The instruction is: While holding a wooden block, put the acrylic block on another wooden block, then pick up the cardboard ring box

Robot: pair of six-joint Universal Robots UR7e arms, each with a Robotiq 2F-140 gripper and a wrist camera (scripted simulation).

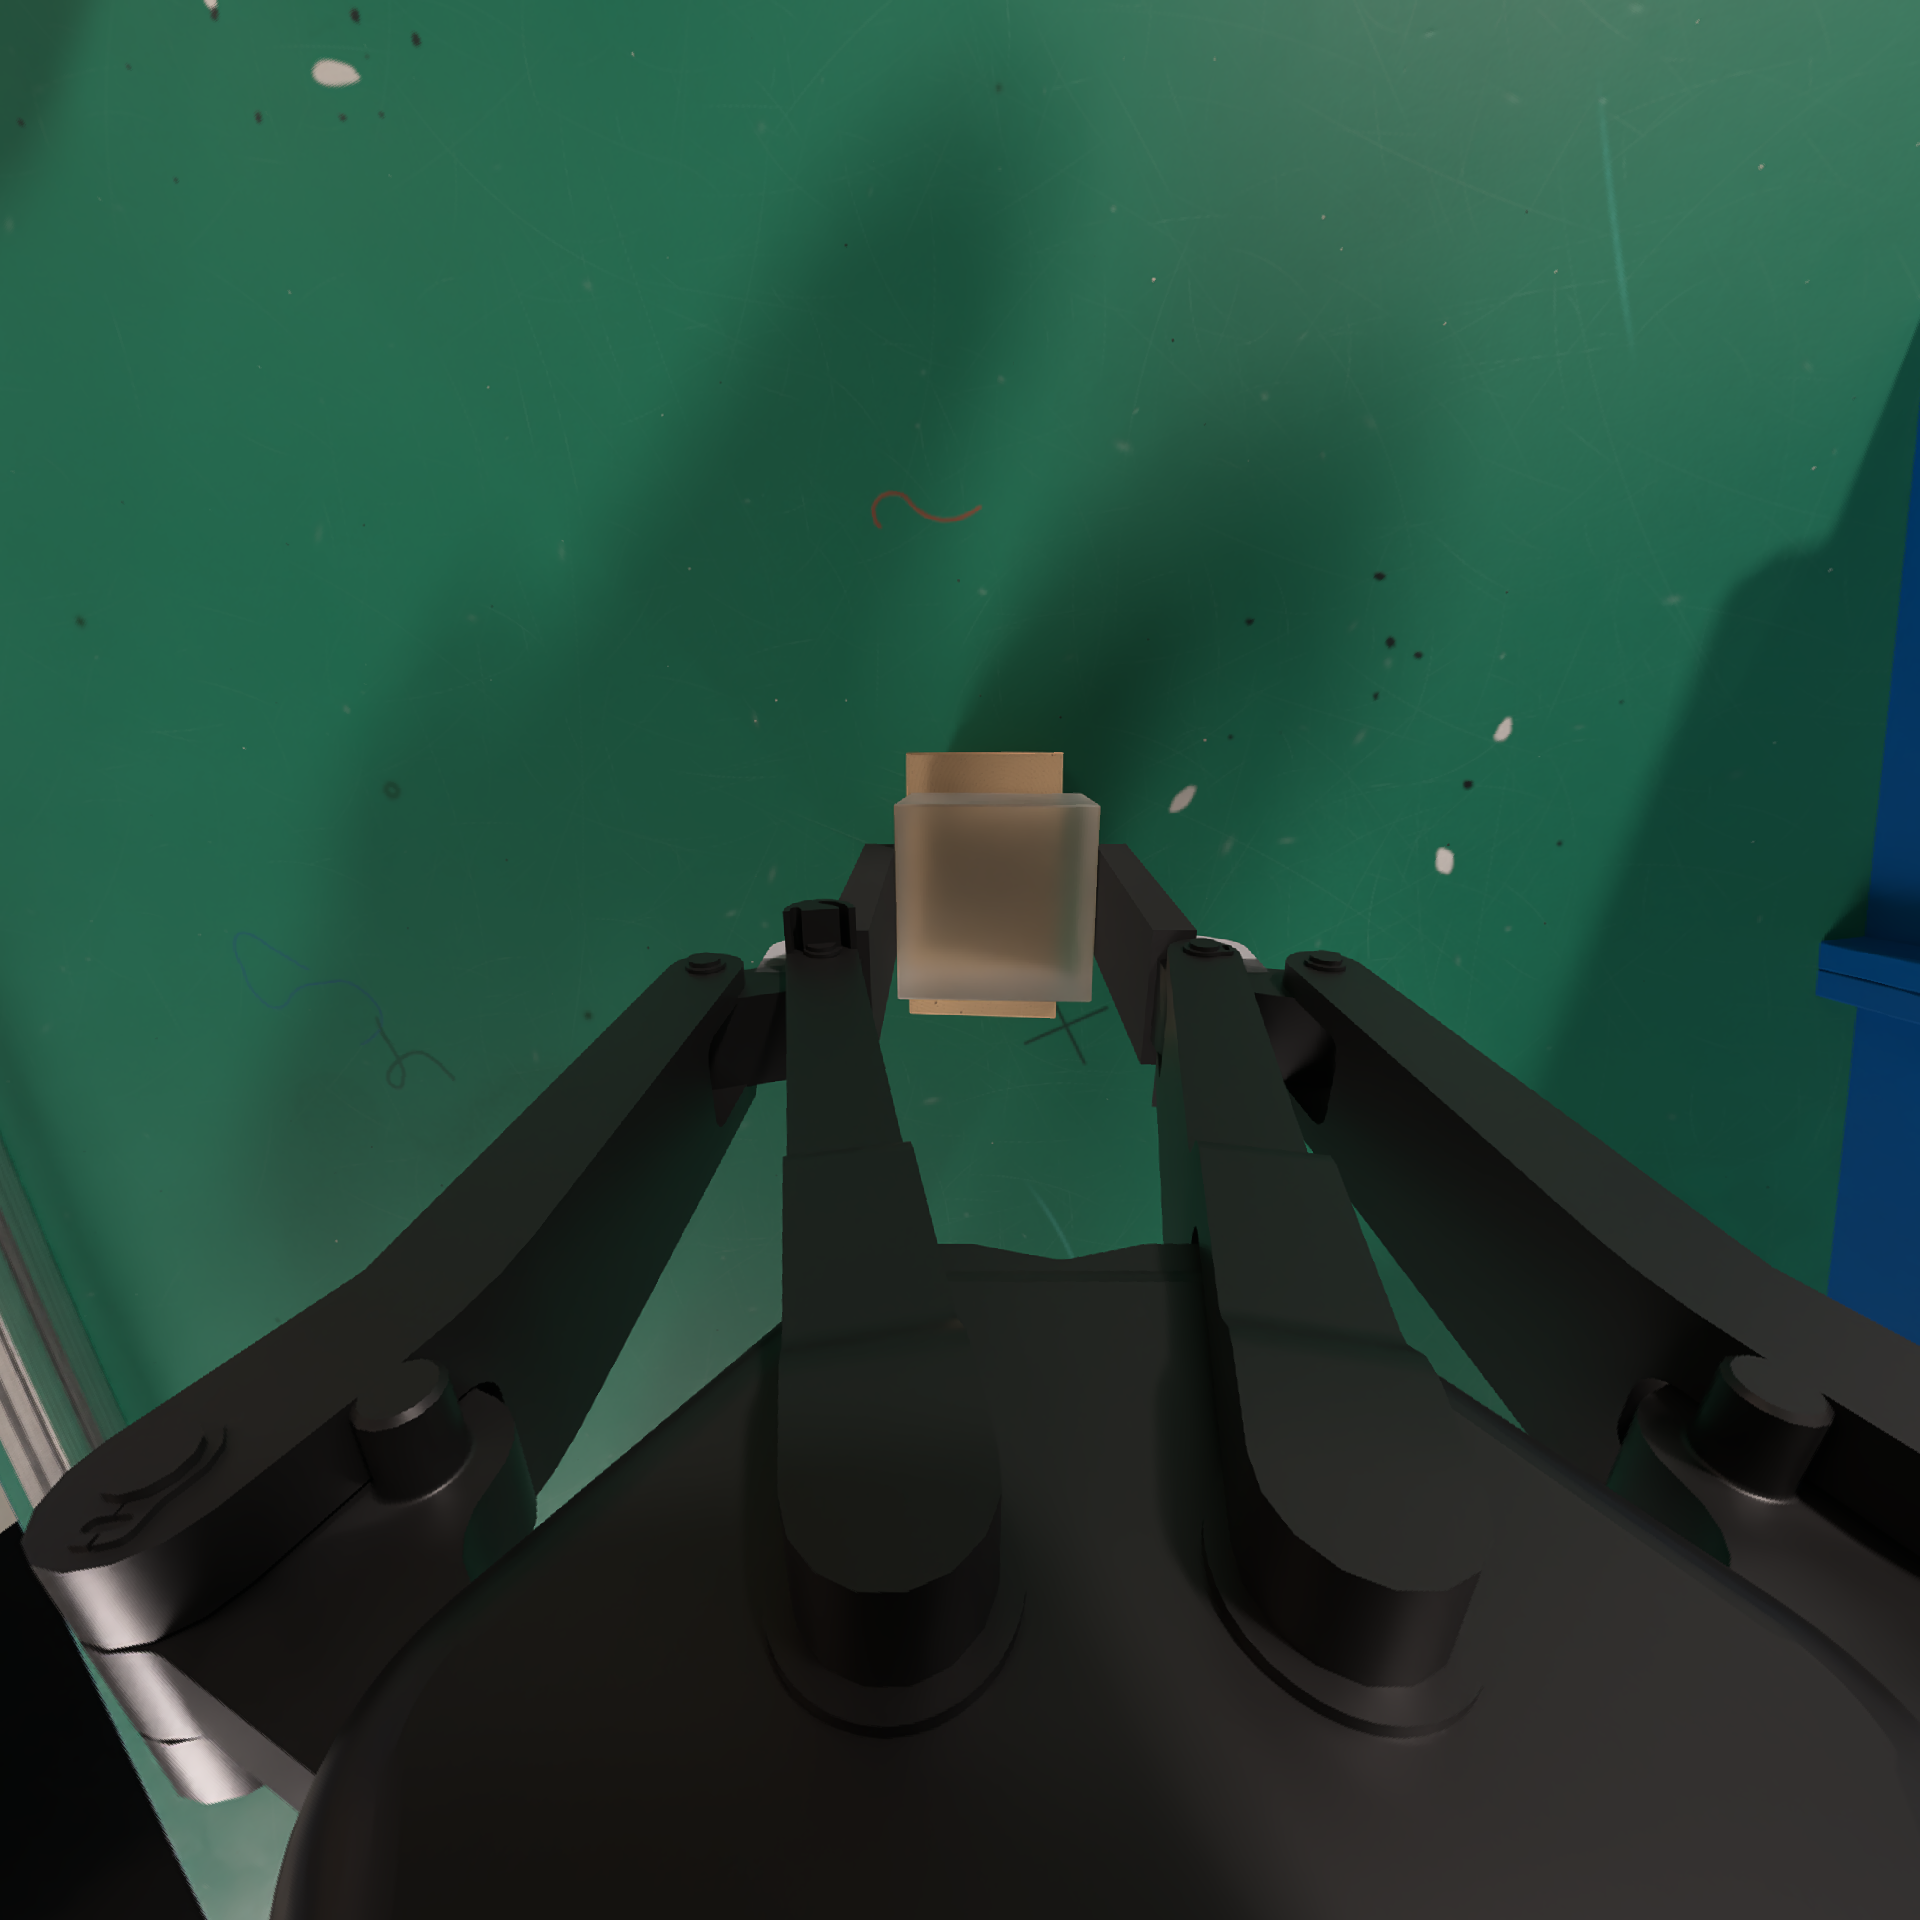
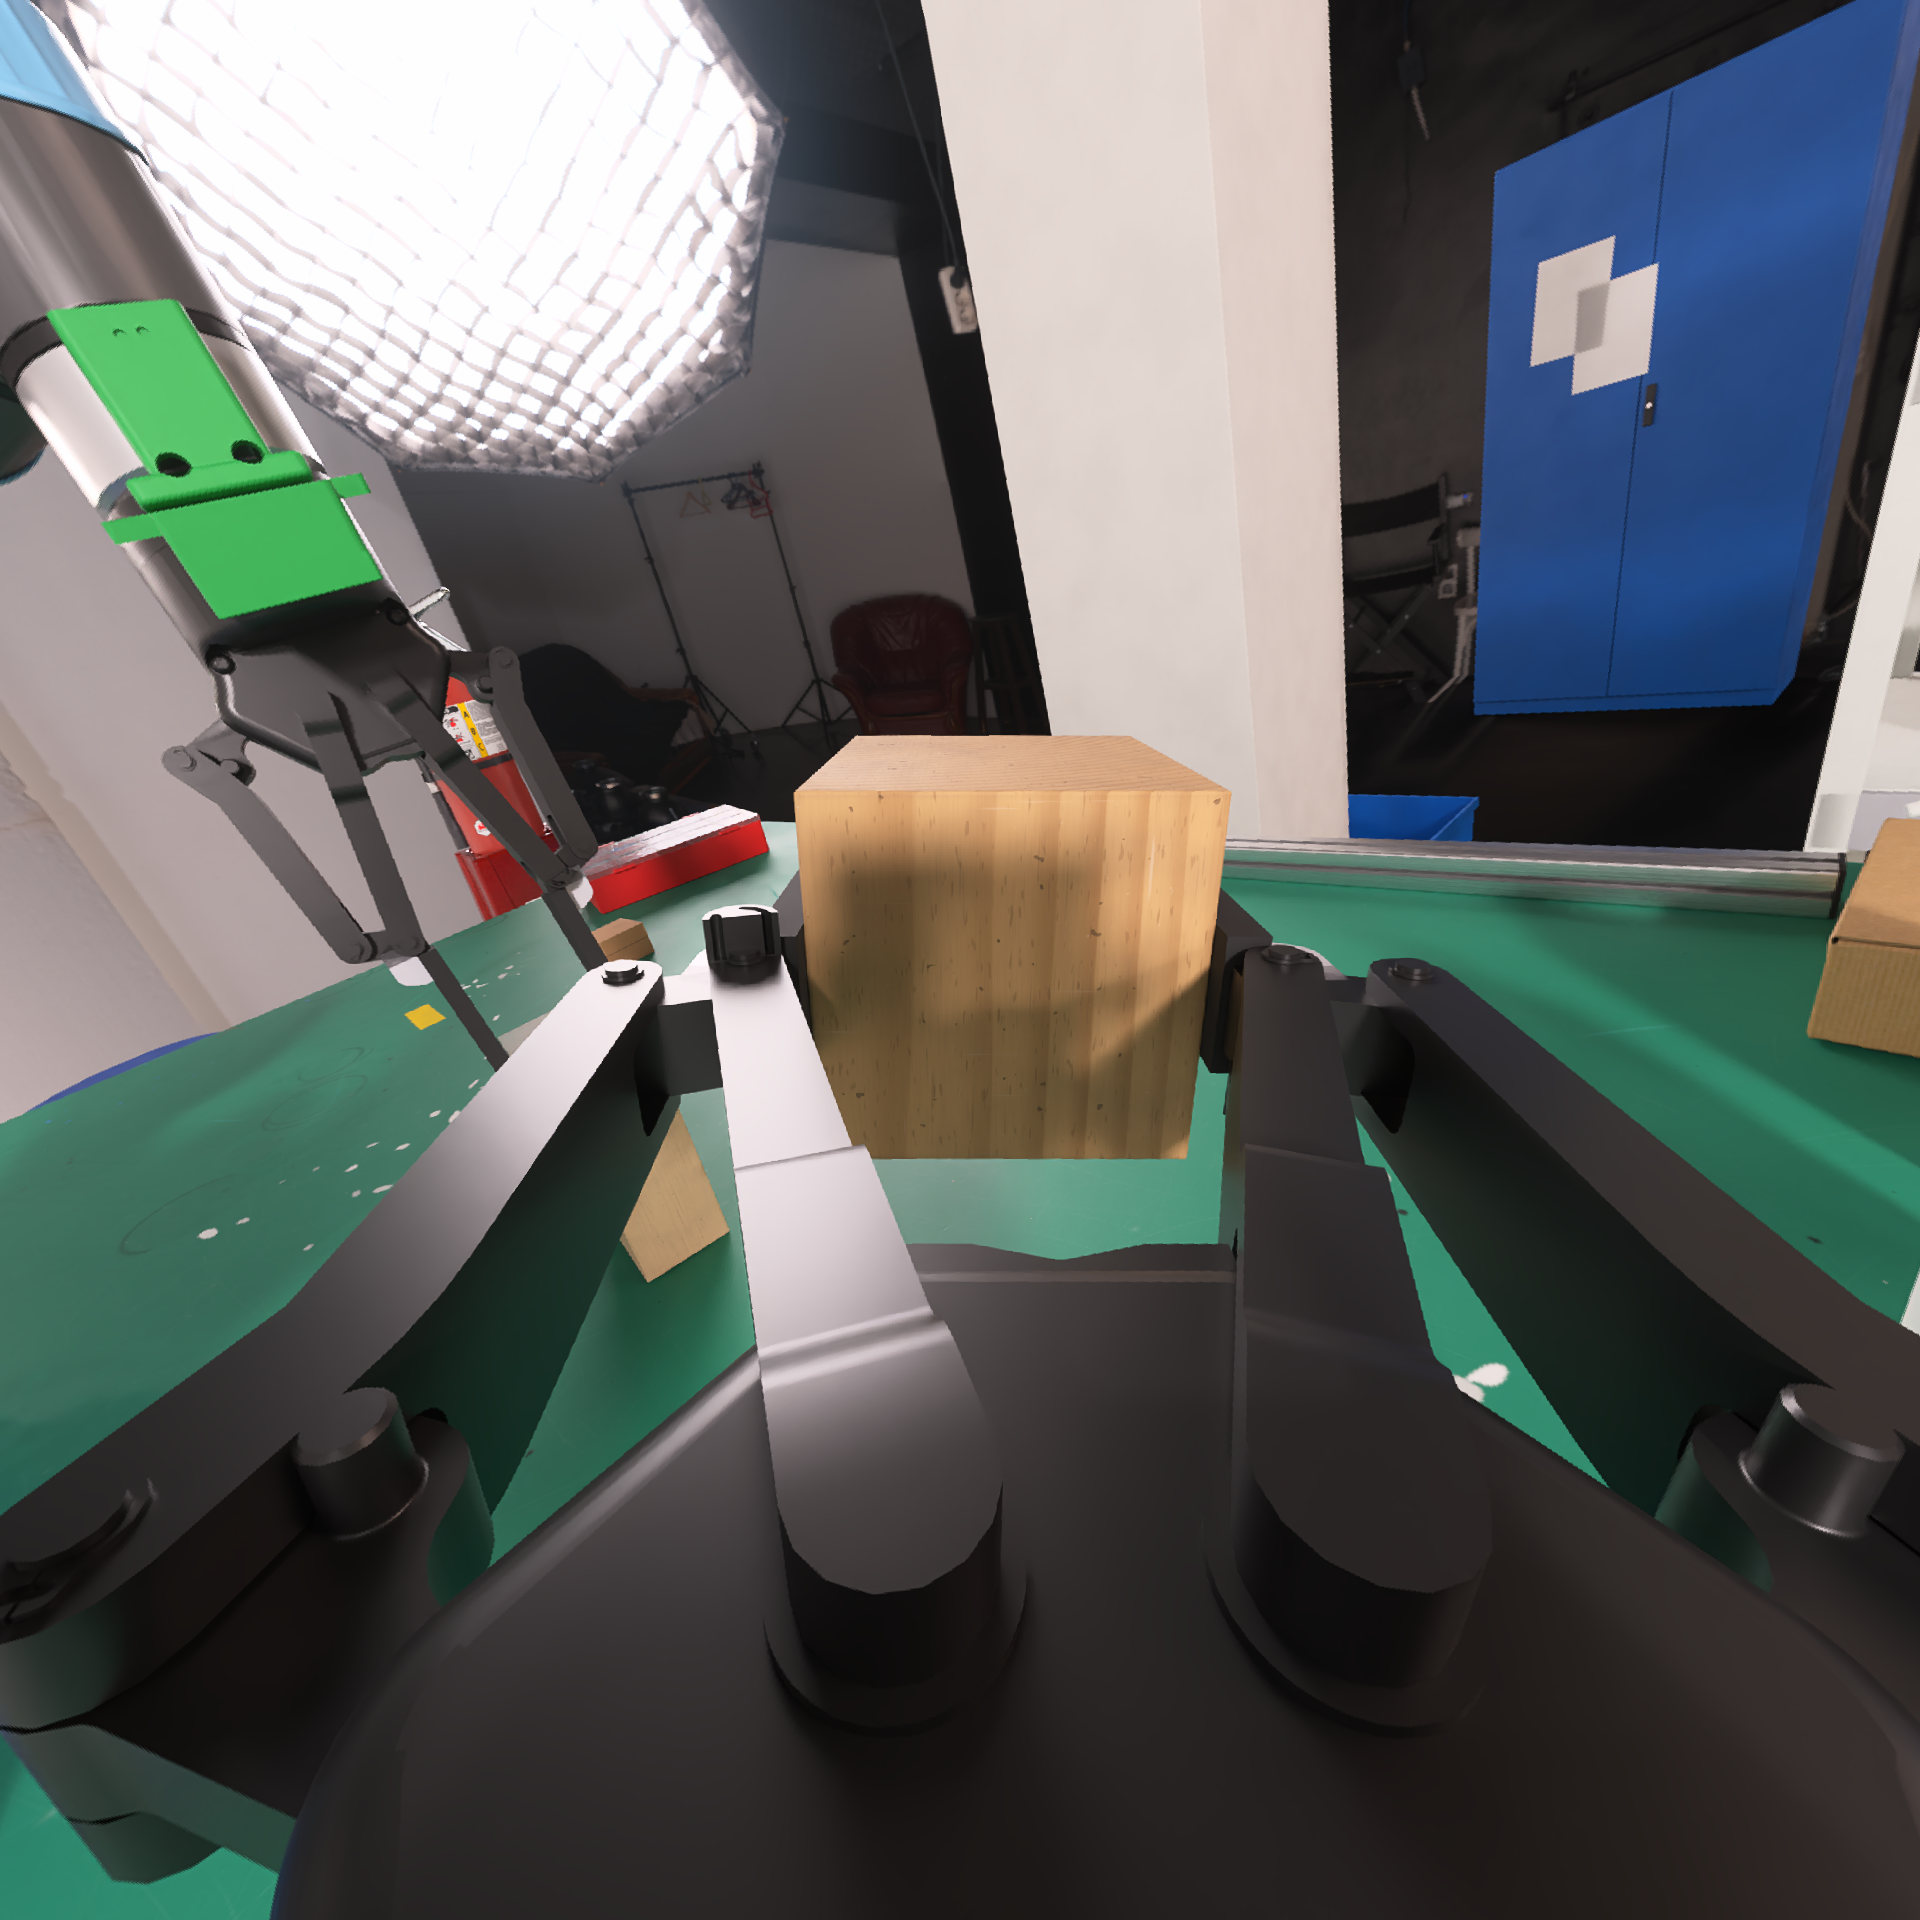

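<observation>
In the left wrist view my left gripper point(image 1: 995, 868) is shut on the translucent acrylic block point(image 1: 995, 914) and holds it over the green table point(image 1: 520, 520). A tan block point(image 1: 984, 774) shows directly behind the acrylic block, peeking out above and below it. In the right wrist view my right gripper point(image 2: 1013, 925) is shut on a large wooden block point(image 2: 1008, 997), lifted off the table. A second wooden block point(image 2: 675, 1216) lies partly hidden under its left linkage. The left gripper point(image 2: 545, 1003) hangs at far left, with a small brown block point(image 2: 623, 938) by its fingertips. A cardboard box point(image 2: 1870, 966) sits at the right edge.
A red flat object point(image 2: 675, 852) lies at the table's far side. A metal rail point(image 2: 1527, 868) runs along the far table edge. A blue cabinet point(image 1: 1881, 1039) stands at the right of the right wrist view. A small yellow marker point(image 2: 424, 1016) is on the table.
</observation>
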